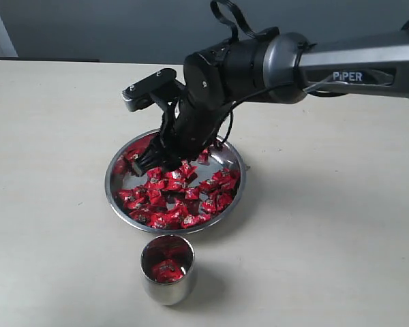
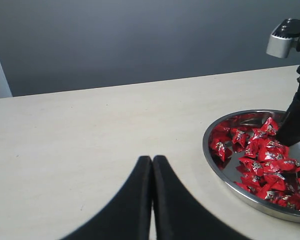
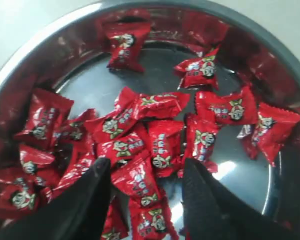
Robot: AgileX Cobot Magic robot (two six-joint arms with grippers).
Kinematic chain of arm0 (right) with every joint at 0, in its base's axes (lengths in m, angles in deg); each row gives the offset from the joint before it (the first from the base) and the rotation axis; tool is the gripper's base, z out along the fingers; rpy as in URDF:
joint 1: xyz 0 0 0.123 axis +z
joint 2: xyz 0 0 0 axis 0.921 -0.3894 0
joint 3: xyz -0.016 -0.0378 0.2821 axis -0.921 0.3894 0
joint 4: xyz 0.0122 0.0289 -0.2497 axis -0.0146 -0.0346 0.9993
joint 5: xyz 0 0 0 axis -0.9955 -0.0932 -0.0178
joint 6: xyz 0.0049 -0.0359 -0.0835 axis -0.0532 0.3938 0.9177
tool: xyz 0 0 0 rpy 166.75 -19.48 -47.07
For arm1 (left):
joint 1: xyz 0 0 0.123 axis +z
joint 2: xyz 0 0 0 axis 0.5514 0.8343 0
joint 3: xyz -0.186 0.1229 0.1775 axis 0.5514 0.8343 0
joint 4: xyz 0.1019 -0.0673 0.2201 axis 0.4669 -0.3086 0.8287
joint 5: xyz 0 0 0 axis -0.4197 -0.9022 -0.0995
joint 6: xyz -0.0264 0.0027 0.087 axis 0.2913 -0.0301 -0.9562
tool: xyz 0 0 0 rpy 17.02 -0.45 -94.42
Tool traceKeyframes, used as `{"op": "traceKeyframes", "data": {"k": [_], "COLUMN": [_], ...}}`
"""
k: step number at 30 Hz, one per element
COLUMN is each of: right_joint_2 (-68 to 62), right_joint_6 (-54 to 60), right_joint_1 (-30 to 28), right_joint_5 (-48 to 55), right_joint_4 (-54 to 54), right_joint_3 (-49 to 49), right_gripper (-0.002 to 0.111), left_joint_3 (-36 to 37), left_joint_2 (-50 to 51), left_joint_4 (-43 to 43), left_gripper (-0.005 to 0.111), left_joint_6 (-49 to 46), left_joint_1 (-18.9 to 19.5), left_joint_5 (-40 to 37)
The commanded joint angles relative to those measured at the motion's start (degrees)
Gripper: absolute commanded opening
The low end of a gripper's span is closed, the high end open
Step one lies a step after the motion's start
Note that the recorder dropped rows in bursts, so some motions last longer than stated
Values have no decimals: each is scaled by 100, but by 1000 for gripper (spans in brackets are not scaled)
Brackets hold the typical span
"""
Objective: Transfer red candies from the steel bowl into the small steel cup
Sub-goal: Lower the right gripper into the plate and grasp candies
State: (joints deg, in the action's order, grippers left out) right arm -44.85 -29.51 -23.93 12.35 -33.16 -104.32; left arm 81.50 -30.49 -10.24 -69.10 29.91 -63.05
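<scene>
Right wrist view: at frame bottom the right claw point(image 3: 146, 169) is hanging part open, above a candy point(image 3: 139, 184) for pinching.

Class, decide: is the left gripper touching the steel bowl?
Apart. The left wrist view shows bare table between the shut left gripper and the rim of the steel bowl.

Red candies point(image 1: 184, 192) in steel bowl point(image 1: 226, 157) (a few in small steel cup point(image 1: 165, 291))

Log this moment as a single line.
right gripper: open, above red candies in steel bowl | left gripper: shut, empty, beside bowl | small steel cup: upright, red candies inside
</scene>
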Motion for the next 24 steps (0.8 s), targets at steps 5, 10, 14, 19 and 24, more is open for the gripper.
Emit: {"op": "traceKeyframes", "data": {"k": [5,10,14,19,24], "right_joint_2": [-273,-461,-572,-575,-575], "right_joint_6": [373,446,446,446,446], "right_joint_1": [-73,-73,-73,-73,-82], "right_joint_5": [514,525,539,515,503], "right_joint_4": [-533,-607,-597,-585,-572], "right_joint_3": [-186,-186,-186,-186,-186], "right_gripper": [45,45,45,27,-1], "left_joint_3": [21,21,21,21,21], "left_joint_2": [-26,-26,-26,-26,-26], "left_joint_4": [-31,-31,-31,-31,-31], "left_gripper": [0,0,0,0,0], "left_joint_6": [-1,-1,-1,-1,-1], "left_joint_1": [-4,-4,-4,-4,-4], "left_joint_5": [14,14,14,14,14]}}
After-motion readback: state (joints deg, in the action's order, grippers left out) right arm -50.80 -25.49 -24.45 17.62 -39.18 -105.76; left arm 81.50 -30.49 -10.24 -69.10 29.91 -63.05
